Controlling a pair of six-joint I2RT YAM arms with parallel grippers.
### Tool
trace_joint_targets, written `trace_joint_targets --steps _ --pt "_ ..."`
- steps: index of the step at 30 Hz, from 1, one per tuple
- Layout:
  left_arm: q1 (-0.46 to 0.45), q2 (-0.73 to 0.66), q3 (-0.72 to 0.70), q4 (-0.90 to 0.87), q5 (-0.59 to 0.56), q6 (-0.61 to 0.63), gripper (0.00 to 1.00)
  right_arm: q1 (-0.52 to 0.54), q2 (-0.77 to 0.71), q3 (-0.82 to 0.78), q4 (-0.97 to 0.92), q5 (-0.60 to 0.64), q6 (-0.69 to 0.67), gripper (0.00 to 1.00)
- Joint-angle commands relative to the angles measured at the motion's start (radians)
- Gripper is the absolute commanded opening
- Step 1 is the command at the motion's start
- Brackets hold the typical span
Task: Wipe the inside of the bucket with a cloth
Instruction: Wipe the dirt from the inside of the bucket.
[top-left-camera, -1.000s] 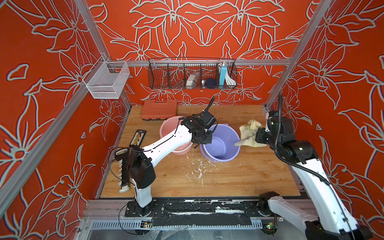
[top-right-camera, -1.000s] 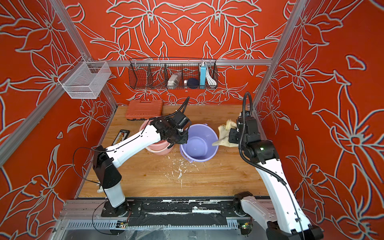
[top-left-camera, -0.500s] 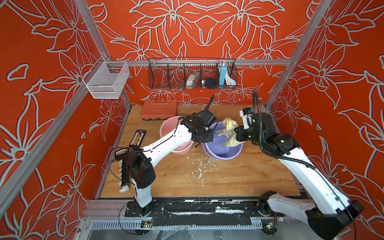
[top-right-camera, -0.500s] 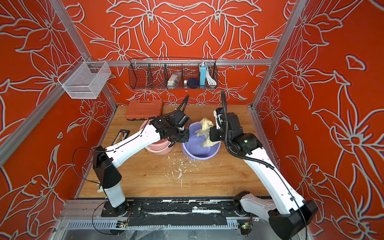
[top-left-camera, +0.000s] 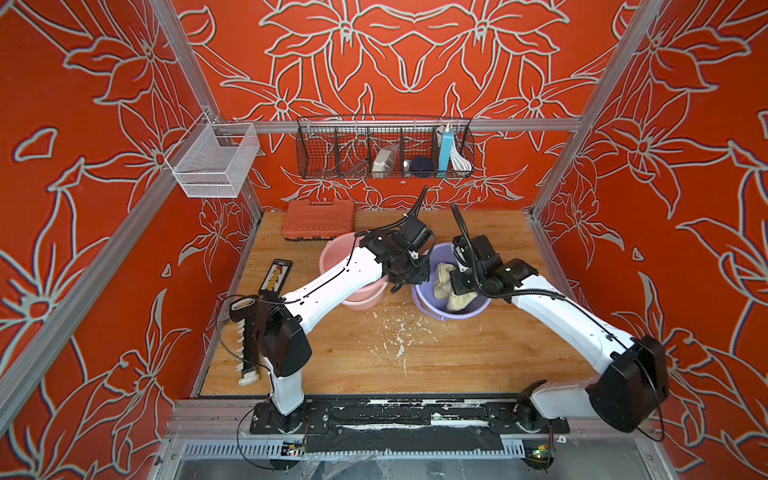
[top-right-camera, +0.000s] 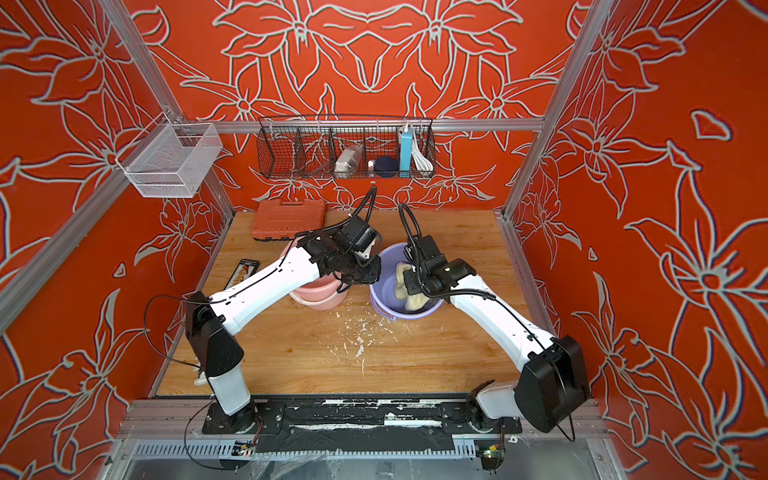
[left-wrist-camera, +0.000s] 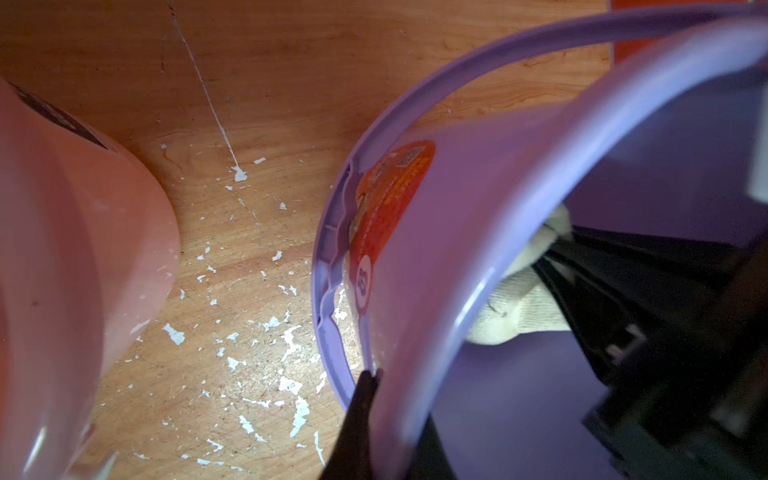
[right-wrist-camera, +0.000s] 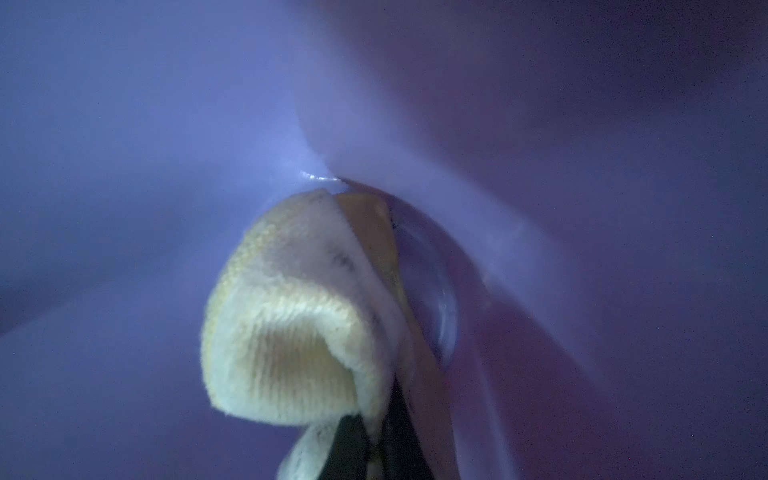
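Observation:
A purple bucket (top-left-camera: 465, 313) (top-right-camera: 409, 314) stands mid-table in both top views. My left gripper (top-left-camera: 409, 282) (top-right-camera: 368, 277) is shut on its left rim; in the left wrist view the gripper (left-wrist-camera: 376, 386) has one dark finger outside the wall (left-wrist-camera: 457, 199) and one inside. The pale yellowish cloth (top-left-camera: 444, 286) (top-right-camera: 404, 291) hangs inside the bucket, with my right gripper (top-left-camera: 457, 284) (top-right-camera: 412, 284) shut on it. In the right wrist view the gripper (right-wrist-camera: 374, 440) pinches a bunched fold of cloth (right-wrist-camera: 291, 332) close to the purple inner wall (right-wrist-camera: 166, 124). The cloth (left-wrist-camera: 523, 303) also shows over the rim.
A pink bucket (top-left-camera: 338, 257) (top-right-camera: 318, 293) (left-wrist-camera: 62, 249) stands just left of the purple one, under my left forearm. An orange tool case (top-left-camera: 318, 218) lies at the back. A bit holder (top-left-camera: 276, 276) lies at the left edge. White flecks (top-left-camera: 395, 332) litter the wood.
My right arm has swung left with the cloth, from beside the bucket's right side over the rim and down into it. The left gripper has stayed on the rim.

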Motion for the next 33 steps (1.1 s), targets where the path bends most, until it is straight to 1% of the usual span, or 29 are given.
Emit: trace_joint_targets --steps 1,5,8,10,11,16,22,25,27,31,33 --pt "0.007 0.018 0.075 -0.018 0.051 -0.009 0.0 0.016 0.059 0.031 -0.04 0.079 -0.049 0.0" --pt "0.01 0.04 0.112 -0.055 0.061 -0.006 0.0 0.031 0.101 0.037 -0.04 0.102 -0.054 0.0" --pt "0.01 0.051 0.118 -0.069 0.079 -0.001 0.0 0.031 0.154 0.071 -0.069 0.125 -0.053 0.0" --pt "0.01 0.05 0.118 -0.078 0.075 0.003 0.0 0.031 0.184 0.091 -0.083 0.098 -0.058 0.0" --pt "0.011 0.049 0.115 -0.079 0.063 0.006 0.0 0.035 0.184 0.08 -0.065 0.062 -0.064 0.0" --pt "0.03 0.087 0.134 -0.113 0.063 0.021 0.0 0.061 0.096 0.007 0.037 -0.01 -0.094 0.0" --pt "0.047 0.116 0.12 -0.091 0.079 0.013 0.0 0.063 0.063 -0.005 0.009 -0.04 -0.092 0.0" --pt "0.047 0.108 0.11 -0.07 0.092 0.002 0.0 0.063 0.077 -0.022 0.01 -0.005 -0.085 0.0" --pt "0.048 0.098 0.1 -0.063 0.097 -0.004 0.0 0.064 0.115 -0.02 0.0 0.029 -0.083 0.0" --pt "0.048 0.076 0.081 -0.062 0.101 -0.006 0.0 0.064 0.184 -0.017 0.003 0.052 -0.075 0.0" --pt "0.05 0.062 0.065 -0.059 0.115 -0.008 0.0 0.062 0.209 -0.013 0.012 0.095 -0.06 0.0"
